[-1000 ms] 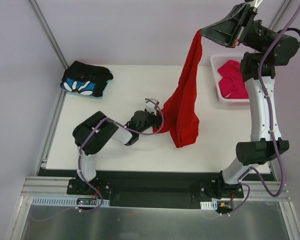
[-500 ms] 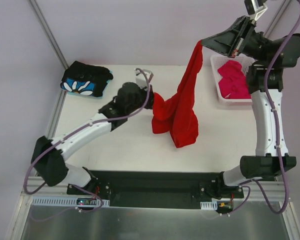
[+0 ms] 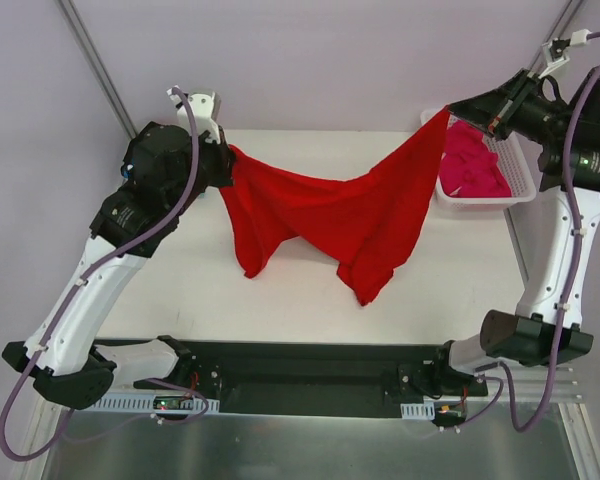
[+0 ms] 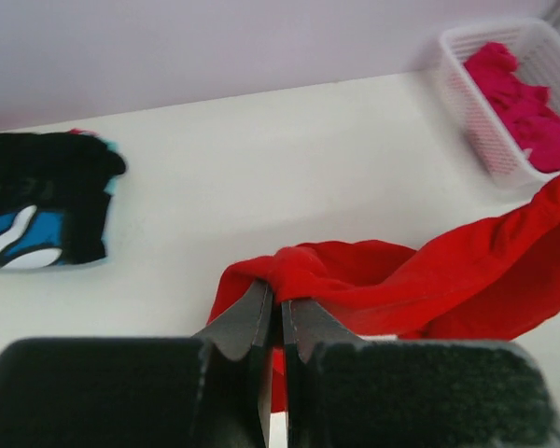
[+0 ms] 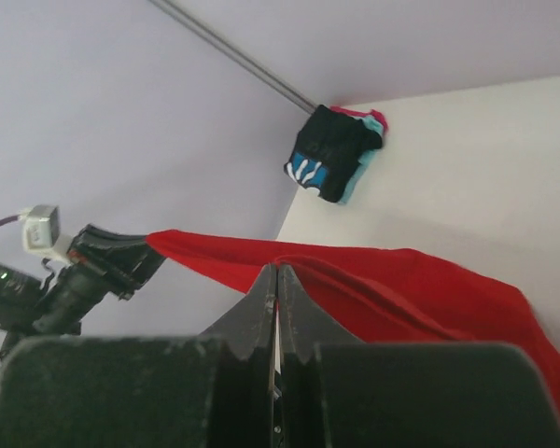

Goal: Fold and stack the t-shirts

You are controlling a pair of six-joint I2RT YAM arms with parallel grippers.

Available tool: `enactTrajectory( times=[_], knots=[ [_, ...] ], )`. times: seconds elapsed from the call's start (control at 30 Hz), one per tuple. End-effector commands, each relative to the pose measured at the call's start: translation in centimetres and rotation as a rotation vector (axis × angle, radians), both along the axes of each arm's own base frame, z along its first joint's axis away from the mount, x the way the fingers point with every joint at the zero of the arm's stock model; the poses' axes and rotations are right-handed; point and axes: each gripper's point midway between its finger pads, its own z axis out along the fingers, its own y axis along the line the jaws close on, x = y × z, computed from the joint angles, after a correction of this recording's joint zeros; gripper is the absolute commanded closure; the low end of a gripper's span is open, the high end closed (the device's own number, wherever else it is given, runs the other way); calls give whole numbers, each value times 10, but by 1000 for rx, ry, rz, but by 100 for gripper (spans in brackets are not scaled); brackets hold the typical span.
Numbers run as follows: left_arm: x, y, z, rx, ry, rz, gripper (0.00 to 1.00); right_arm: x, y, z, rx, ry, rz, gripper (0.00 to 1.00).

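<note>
The red t-shirt [image 3: 330, 215] is held stretched in the air above the table [image 3: 180, 290], one edge clamped in the left end effector [image 3: 226, 160] and the opposite edge in the right end effector [image 3: 449, 108], apparently so it can be spread flat for folding.

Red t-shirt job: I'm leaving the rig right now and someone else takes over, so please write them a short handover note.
Left gripper: shut on one end of the red t-shirt, raised at the far left.
Right gripper: shut on its other end, raised near the basket.
The shirt hangs spread between them, sagging over the table.
Black flower-print t-shirt: folded, far left corner.
Pink t-shirt: crumpled in the basket.
Done: black one folded.
Left: lay down, fold and stack the red, then the pink.
</note>
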Motion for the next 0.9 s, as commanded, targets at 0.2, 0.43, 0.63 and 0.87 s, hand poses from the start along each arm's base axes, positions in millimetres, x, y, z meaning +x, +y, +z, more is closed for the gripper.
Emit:
enactTrajectory(
  times=[0.2,0.43,0.63,0.87],
  knots=[
    [0,62,52,117,-119,162,100,22,-15,28,38,31,-25,99],
    [36,67,55,78,-37,138,100,27,-7,119,247,-116,162,99],
    [59,76,60,70,-45,195,100,38,-14,126,302,-142,209,99],
    [79,94,62,-107,16,191,100,39,-16,138,368,-180,234,99]
  ],
)
